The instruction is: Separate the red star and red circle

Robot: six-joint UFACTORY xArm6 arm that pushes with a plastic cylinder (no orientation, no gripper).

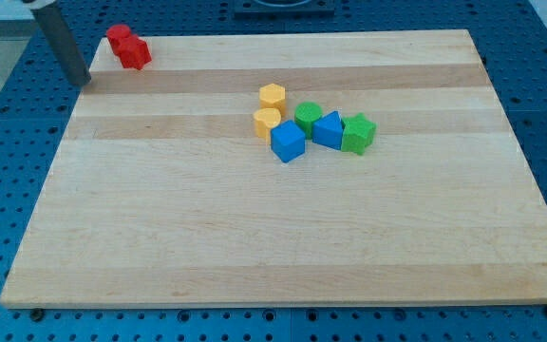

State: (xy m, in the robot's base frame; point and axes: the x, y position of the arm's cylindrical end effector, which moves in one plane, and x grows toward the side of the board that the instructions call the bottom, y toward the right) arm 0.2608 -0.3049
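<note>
Reds (128,47) touch at board's (254,247) 11 o'clock corner; my tip (84,80), bare, holding nothing, sits at their 8 o'clock, near the board's edge.

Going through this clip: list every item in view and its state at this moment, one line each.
my tip: at the board's top-left corner, left of the red blocks, apart from them.
red blocks: two, touching, not separated; which is star or circle I cannot tell.
yellow blocks: two, touching.
green round block: against the blue blocks.
blue cube: resting flat.
blue block: between the green ones.
green star: the cluster's right end.
</note>
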